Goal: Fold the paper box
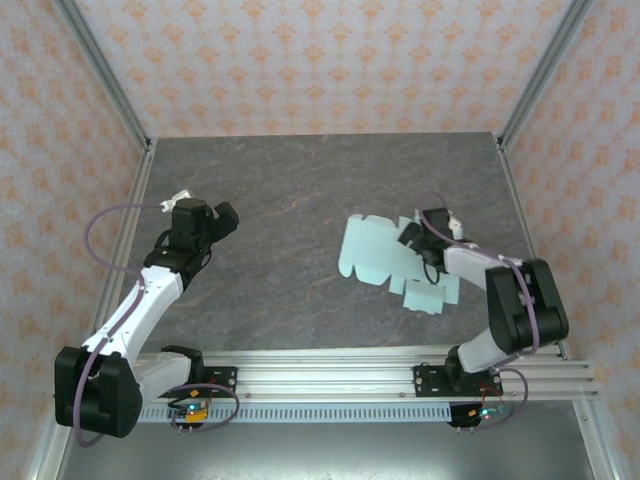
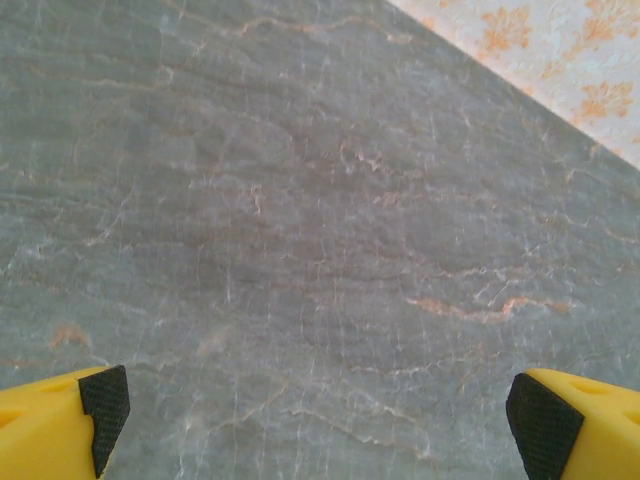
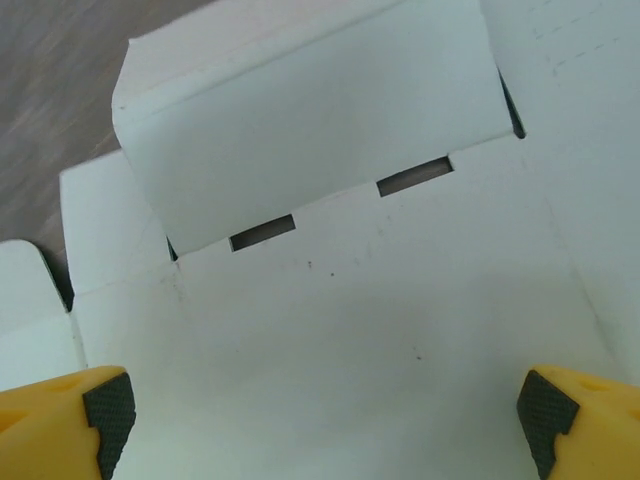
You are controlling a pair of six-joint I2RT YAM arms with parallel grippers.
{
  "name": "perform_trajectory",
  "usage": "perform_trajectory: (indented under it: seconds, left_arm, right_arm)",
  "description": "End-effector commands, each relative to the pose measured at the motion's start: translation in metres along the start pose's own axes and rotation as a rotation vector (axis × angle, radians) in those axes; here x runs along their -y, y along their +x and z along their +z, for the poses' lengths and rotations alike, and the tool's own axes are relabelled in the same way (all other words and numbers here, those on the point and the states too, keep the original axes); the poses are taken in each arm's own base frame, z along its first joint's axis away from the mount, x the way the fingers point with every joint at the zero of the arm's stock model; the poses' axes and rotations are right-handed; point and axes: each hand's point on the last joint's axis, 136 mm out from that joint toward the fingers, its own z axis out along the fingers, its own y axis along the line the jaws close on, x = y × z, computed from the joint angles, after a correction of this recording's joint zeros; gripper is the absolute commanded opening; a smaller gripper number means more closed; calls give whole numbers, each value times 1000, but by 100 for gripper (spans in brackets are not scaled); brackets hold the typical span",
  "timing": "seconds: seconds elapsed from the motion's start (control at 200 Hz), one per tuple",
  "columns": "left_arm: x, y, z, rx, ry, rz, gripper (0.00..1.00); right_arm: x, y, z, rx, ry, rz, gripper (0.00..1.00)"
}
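On the right half of the table (image 1: 300, 200), the paper box (image 1: 370, 252) is laid as a nearly flat die-cut sheet under the right gripper (image 1: 411, 238), whose fingers are spread wide and empty; the left gripper (image 1: 222, 218), equally wide, is poised well apart over bare table. The fold in hand is judged best done by pinning the panel (image 3: 350, 330) beside the slotted crease (image 3: 340, 205) while the flap (image 3: 310, 120) is pushed along its score, so the card is not buckled. The sheet's long axis is set diagonally, far-left end pointed toward the table's middle.
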Motion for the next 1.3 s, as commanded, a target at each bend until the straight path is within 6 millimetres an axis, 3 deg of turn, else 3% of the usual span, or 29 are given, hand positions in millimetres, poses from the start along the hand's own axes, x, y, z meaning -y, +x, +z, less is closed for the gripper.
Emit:
perform_trajectory:
  seconds: [0.0, 0.065, 0.17, 0.23, 0.29, 0.405, 0.521, 0.731, 0.951, 1.131, 1.291]
  left_arm:
    - [-3, 8, -4, -49, -8, -19, 100]
    - [-6, 13, -1, -79, -29, -20, 100]
    - [-2, 21, 5, -125, -9, -24, 100]
    - [2, 28, 10, -149, 12, -22, 100]
    - [4, 33, 15, -181, 11, -10, 100]
    - [8, 47, 24, -259, 27, -1, 100]
    - [0, 65, 32, -323, -13, -3, 100]
    - [-26, 86, 38, -349, -112, -42, 100]
    - [-35, 116, 55, -450, -160, -87, 100]
    - [-29, 131, 66, -516, -126, -103, 100]
    - [-30, 140, 71, -561, -138, -105, 100]
  right_arm:
    - [-85, 44, 6, -147, -216, -105, 99]
    - [-134, 73, 5, -214, -305, -160, 99]
    - [-220, 114, -15, -301, -494, -236, 99]
    - [-254, 124, -30, -321, -579, -272, 99]
    - [-270, 121, -44, -307, -618, -292, 99]
    - [-261, 97, -56, -259, -611, -317, 99]
    - [-230, 83, -52, -303, -592, -380, 99]
    - [-192, 97, -43, -497, -612, -389, 99]
    - [-198, 124, -32, -650, -662, -325, 88]
    - [-206, 138, -25, -745, -710, -278, 83]
    - [-223, 142, -35, -795, -827, -223, 80]
